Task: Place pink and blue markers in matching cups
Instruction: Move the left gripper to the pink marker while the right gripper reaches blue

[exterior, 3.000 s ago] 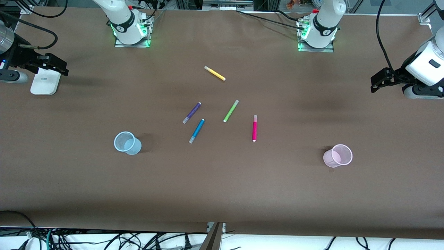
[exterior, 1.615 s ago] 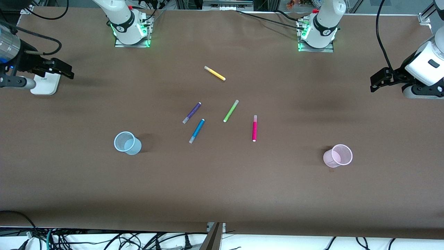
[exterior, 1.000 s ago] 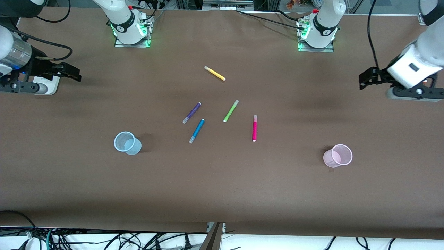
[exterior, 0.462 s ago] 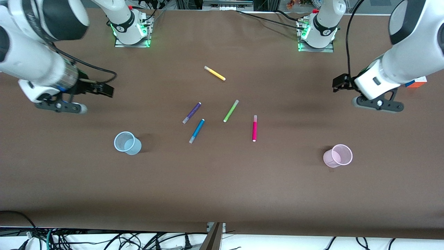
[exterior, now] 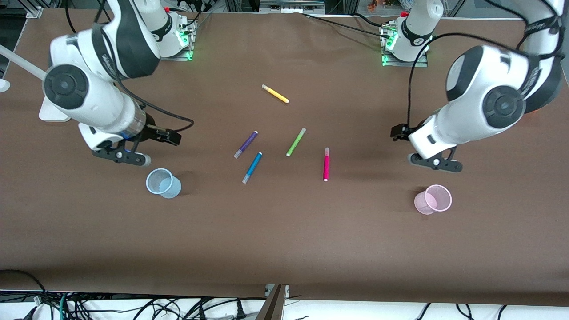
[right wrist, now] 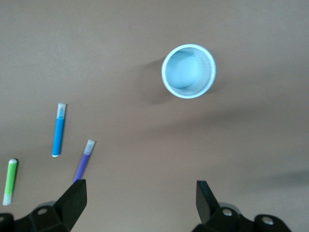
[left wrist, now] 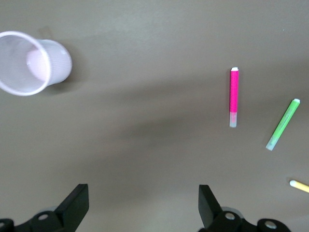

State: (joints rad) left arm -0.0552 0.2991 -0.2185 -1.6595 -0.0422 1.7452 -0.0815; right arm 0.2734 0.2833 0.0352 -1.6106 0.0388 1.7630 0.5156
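Note:
The pink marker (exterior: 326, 164) and the blue marker (exterior: 252, 167) lie flat near the table's middle. They also show in the left wrist view (left wrist: 234, 96) and the right wrist view (right wrist: 58, 130). The pale blue cup (exterior: 162, 183) (right wrist: 188, 71) stands upright toward the right arm's end. The pale pink cup (exterior: 433, 199) (left wrist: 34, 63) stands toward the left arm's end. My right gripper (exterior: 172, 137) (right wrist: 142, 200) is open and empty over bare table beside the blue cup. My left gripper (exterior: 397, 133) (left wrist: 143, 203) is open and empty over bare table beside the pink cup.
A purple marker (exterior: 246, 144) lies close beside the blue one, and a lime-green marker (exterior: 296, 142) lies between it and the pink one. A yellow marker (exterior: 275, 94) lies nearer the bases. A white stand (exterior: 51, 113) sits at the right arm's end.
Both arms have swung in from the table's ends toward the middle, and both grippers now hang over the table near the cups. The markers and cups have not moved.

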